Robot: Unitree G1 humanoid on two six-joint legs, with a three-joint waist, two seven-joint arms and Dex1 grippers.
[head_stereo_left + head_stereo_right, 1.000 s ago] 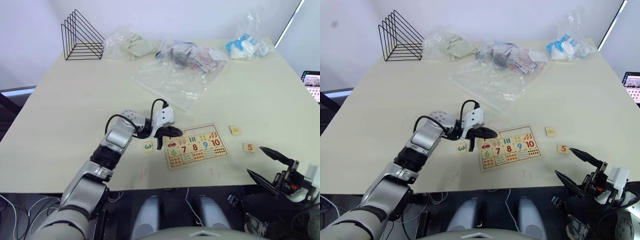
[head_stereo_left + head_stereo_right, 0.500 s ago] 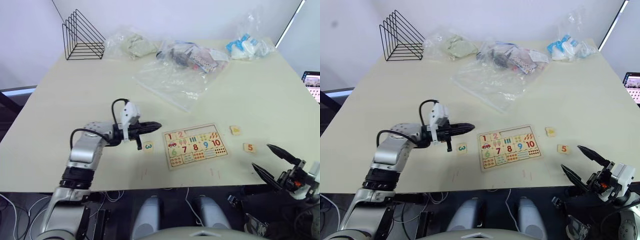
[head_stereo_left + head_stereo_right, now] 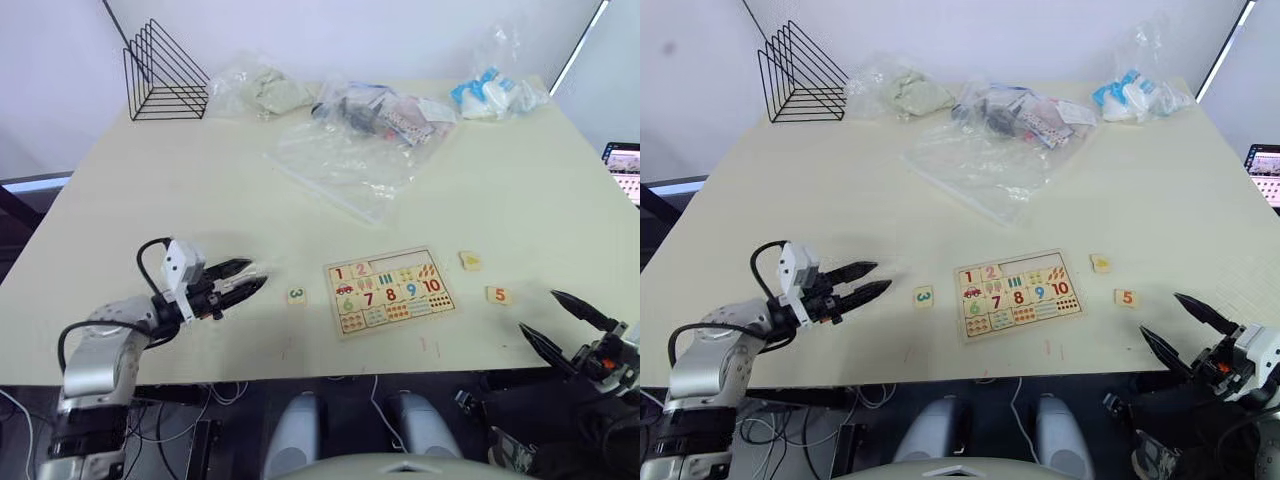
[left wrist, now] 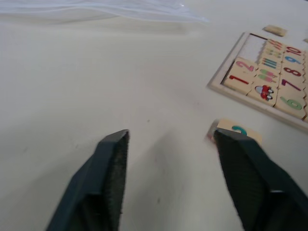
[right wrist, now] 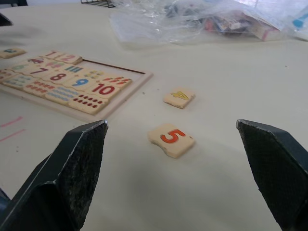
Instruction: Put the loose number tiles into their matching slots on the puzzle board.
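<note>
So from the head camera, the puzzle board (image 3: 389, 291) sits flat near the front edge of the table (image 3: 150, 180), a bit right of centre, with the 1 and 2 seated in its top row and an empty strip beside them. The green 3 tile (image 3: 296, 295) lies loose just off the board's left edge, not touching it. Off the right edge, the yellow-mark tile (image 3: 469, 260) and the orange 5 tile (image 3: 498, 295) lie apart from each other and from the board. The left gripper (image 3: 243, 279) hangs low over the table to the left of the 3 tile, fingers spread and empty, with bare tabletop all around it. The right gripper (image 3: 565, 325) sits to the right of the 5 tile, fingers over the table near its front edge and wide apart, nothing in them. The clear plastic bags (image 3: 350, 160) and a black wire rack (image 3: 165, 75) are well back toward the far edge.

Left wrist view: the fingers (image 4: 108, 183) are parted over bare table, and the 3 tile (image 4: 236, 131) peeks out beside one fingertip, with the board's corner (image 4: 262, 72) just beyond it.

Right wrist view: the fingers (image 5: 72, 168) are wide open, with the 5 tile (image 5: 171, 139) lying between them, the yellow-mark tile (image 5: 179, 97) just past it, and the board (image 5: 72, 86) off to one side.
</note>
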